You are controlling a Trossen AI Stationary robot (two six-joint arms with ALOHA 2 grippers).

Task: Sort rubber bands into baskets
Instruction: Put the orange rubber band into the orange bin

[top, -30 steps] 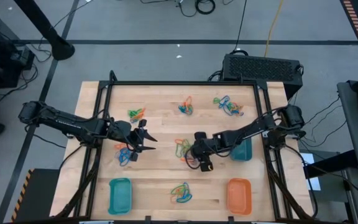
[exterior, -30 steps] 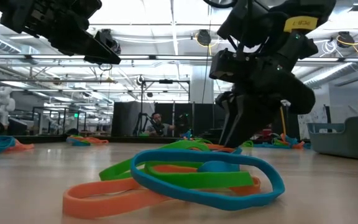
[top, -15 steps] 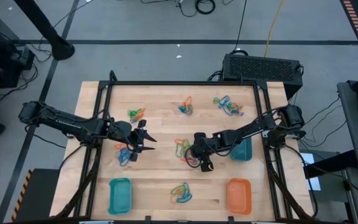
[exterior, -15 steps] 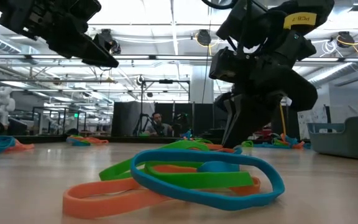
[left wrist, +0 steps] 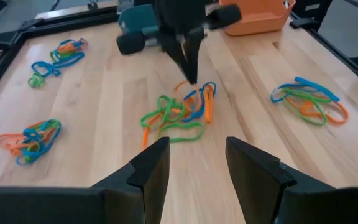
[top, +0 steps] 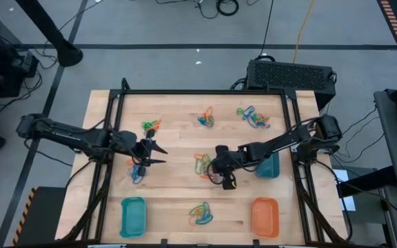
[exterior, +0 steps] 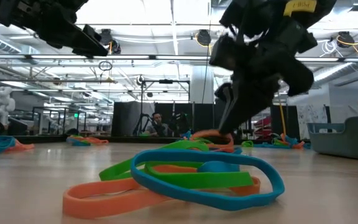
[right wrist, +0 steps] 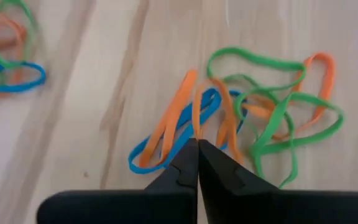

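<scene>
A tangle of orange, green and blue rubber bands point(top: 201, 163) lies at the table's middle, with my right gripper point(top: 211, 168) shut on one orange band point(right wrist: 194, 121) of it. Left of the middle, my left gripper point(top: 154, 153) hangs open above the table, over another small pile point(top: 138, 172), and touches nothing. A teal basket point(top: 133, 215) and an orange basket point(top: 265, 215) stand along the near edge. A second teal basket point(top: 268, 166) sits at the right, partly under my right arm. My right gripper pinches one orange band point(right wrist: 196, 132) of the middle tangle between its two fingertips. The fingers slant down from the table's right. That part of the band point(exterior: 209, 132) is raised a little, while the rest of the tangle lies on the table.
More small piles of bands lie at the far left point(top: 151, 126), far middle point(top: 206, 118), far right point(top: 253, 117) and near edge point(top: 200, 214). A black frame point(top: 198, 92) borders the wooden table.
My right gripper has shut on the orange band at the middle tangle, and that part of the band now stands raised off the table. My left gripper has drawn back toward the table's left edge and risen a little, still open.
</scene>
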